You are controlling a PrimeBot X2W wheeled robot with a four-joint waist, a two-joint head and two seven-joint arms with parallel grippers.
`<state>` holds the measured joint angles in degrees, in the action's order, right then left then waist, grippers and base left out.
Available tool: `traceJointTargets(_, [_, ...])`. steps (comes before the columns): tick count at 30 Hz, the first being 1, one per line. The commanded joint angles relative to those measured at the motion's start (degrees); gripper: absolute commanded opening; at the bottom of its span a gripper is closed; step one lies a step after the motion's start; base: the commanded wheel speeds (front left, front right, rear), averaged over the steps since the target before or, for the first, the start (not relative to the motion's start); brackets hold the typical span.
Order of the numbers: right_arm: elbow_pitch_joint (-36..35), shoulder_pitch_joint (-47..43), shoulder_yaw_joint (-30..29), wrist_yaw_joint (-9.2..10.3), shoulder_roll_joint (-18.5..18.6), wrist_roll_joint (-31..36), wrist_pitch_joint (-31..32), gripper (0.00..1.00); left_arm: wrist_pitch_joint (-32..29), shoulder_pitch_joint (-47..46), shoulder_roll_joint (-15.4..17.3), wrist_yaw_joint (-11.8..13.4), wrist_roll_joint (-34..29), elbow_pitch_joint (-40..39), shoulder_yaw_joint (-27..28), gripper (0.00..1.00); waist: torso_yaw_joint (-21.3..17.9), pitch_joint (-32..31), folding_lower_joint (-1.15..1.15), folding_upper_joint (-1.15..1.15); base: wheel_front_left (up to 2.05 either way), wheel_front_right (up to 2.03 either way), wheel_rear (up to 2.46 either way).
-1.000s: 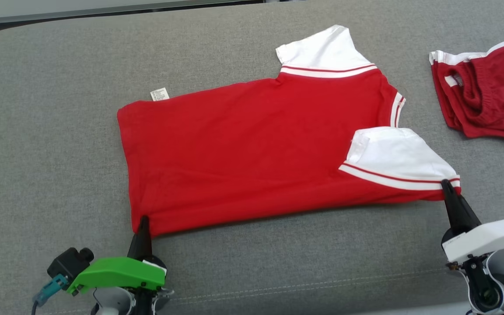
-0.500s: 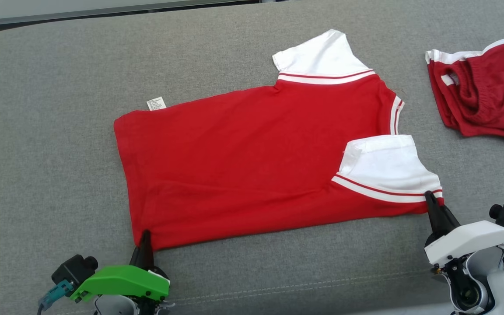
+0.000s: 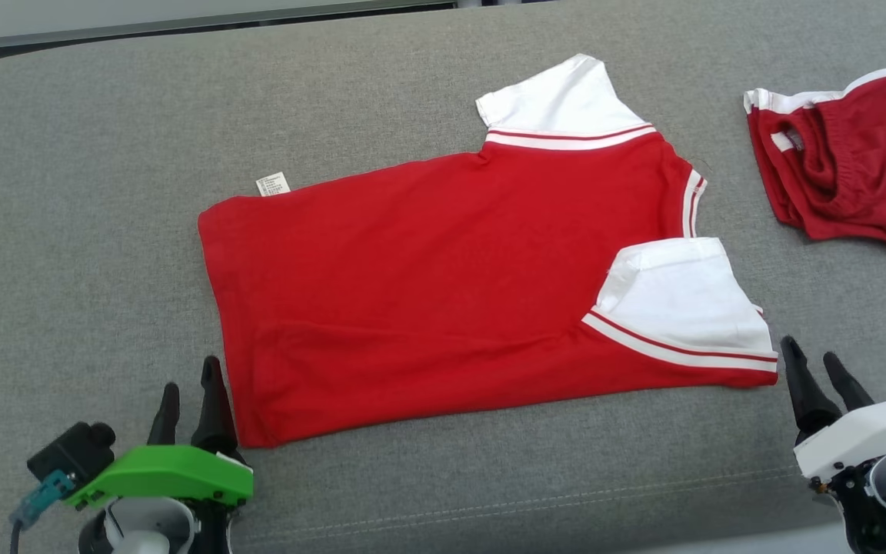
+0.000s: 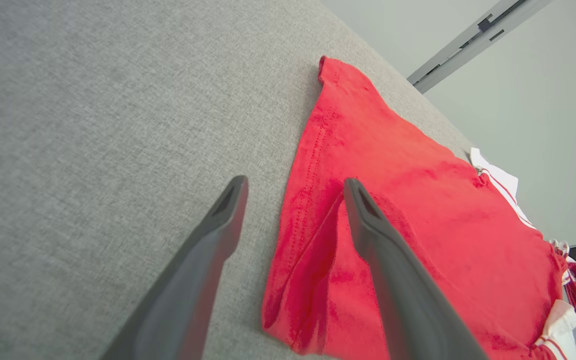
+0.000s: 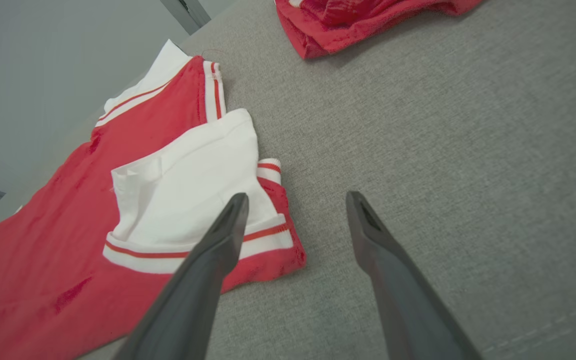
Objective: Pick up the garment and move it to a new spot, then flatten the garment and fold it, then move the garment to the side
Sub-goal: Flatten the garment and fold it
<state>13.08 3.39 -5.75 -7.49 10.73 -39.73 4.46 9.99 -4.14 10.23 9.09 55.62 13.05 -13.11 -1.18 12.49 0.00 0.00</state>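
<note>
The red shirt (image 3: 443, 292) lies loose on the grey padded surface (image 3: 104, 192), held by neither pincer. The left gripper (image 3: 191, 375) has its fingers spread wide and empty, just beside the near hem corner. The right gripper (image 3: 809, 350) is equally wide and empty, just off the near shoulder corner.

Placing and flattening look done, since the body lies smooth. Folding seems begun: the near white sleeve (image 3: 681, 292) is turned in over the chest, and the hem corner looks doubled in the left wrist view. The far sleeve (image 3: 558, 96) juts out unfolded, so more folds and the move aside remain.

The cloth is a matte, limp knit with striped trim and a care label (image 3: 272, 185). The surface is coarse weave. Crumpled red shorts (image 3: 851, 161) sit well apart.
</note>
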Motion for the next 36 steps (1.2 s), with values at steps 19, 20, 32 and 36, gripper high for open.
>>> traceJointTargets(19, [-15.12, 9.69, 1.64, 0.0, 5.03, 6.58, 10.67, 1.0, -10.48, -27.15, 7.07, 0.47, -13.59, 13.05, -9.92, 1.0, 0.75, 3.66, 0.0, 0.0, 0.0, 0.0, 0.0])
traceJointTargets(20, [-15.4, 10.08, 1.76, 0.0, 5.12, 6.6, 10.98, 1.0, -10.81, -28.59, 6.93, 0.58, -14.26, 14.36, -10.36, 1.0, 0.8, 3.99, 0.0, 0.0, 0.0, 0.0, 0.0])
traceJointTargets(32, [-17.75, 14.31, 5.76, 0.0, 6.5, 5.6, 12.44, 1.0, -13.64, -40.48, 6.91, -1.83, -16.94, 29.29, -13.24, 1.0, -1.0, 9.23, 0.0, 0.0, 0.0, 0.0, 0.0])
traceJointTargets(36, [-17.89, 15.36, 6.25, 0.0, 7.27, 5.61, 12.52, 1.0, -15.34, -43.34, 6.99, -3.02, -17.7, 32.35, -14.53, 1.0, -1.13, 10.44, 0.0, 0.0, 0.0, 0.0, 0.0])
